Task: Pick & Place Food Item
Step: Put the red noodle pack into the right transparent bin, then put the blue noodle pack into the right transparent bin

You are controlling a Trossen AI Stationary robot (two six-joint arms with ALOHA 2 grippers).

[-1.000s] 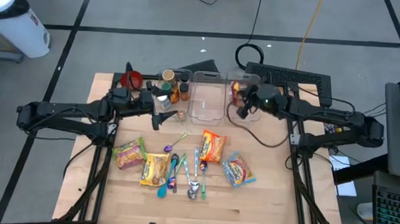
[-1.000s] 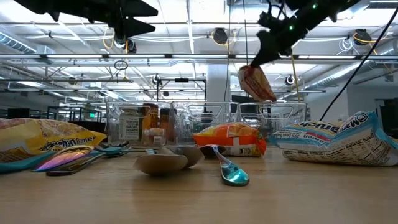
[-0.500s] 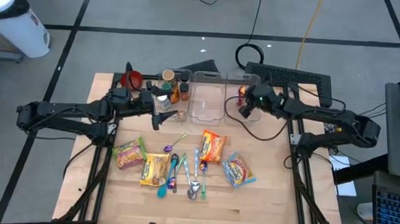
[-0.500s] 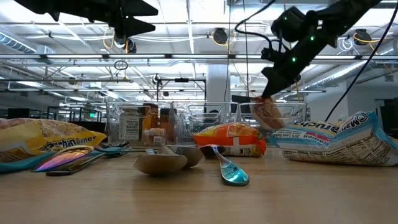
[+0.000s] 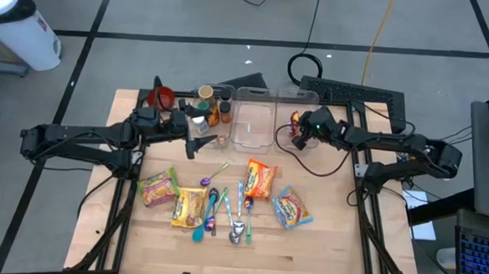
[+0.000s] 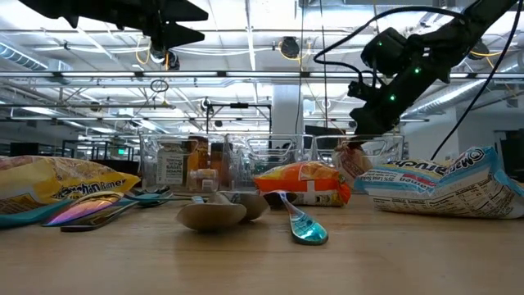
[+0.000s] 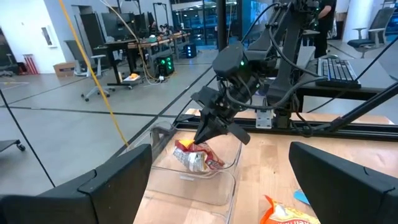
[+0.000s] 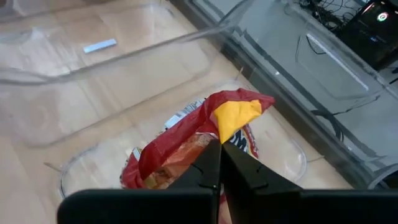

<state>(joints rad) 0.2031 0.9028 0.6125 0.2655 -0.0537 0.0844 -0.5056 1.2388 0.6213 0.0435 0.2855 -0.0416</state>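
A red and yellow food packet [image 8: 180, 146] sits inside the rightmost clear bin [image 5: 304, 94] at the table's far side. My right gripper [image 8: 219, 149] is shut on it and slants down into the bin [image 7: 186, 180]. The low view shows the packet [image 6: 352, 160] through the bin's wall, below the right gripper [image 6: 362, 135]. My left gripper [image 5: 194, 141] hangs level and open above the table left of the bins, touching nothing. My right gripper pinches the packet's crumpled top end by its yellow corner [image 8: 235, 115] between its two fingers. The fingers slant down from the table's right side. The packet hangs below them inside the bin, and its lower end [image 7: 198, 165] looks to rest on the bin's floor.
A second clear bin [image 5: 254, 121] stands just left of the first, and a third with jars [image 5: 211, 102] beside a red bowl [image 5: 161, 95]. Four more packets [image 5: 160, 187] [image 5: 259, 178] [image 5: 291, 208] and several spoons [image 5: 224, 207] lie mid-table.
My right gripper has come down with the packet and tipped further downward. The packet hung above the bin's rim a second ago and now sits inside the bin. The gripper has stayed shut.
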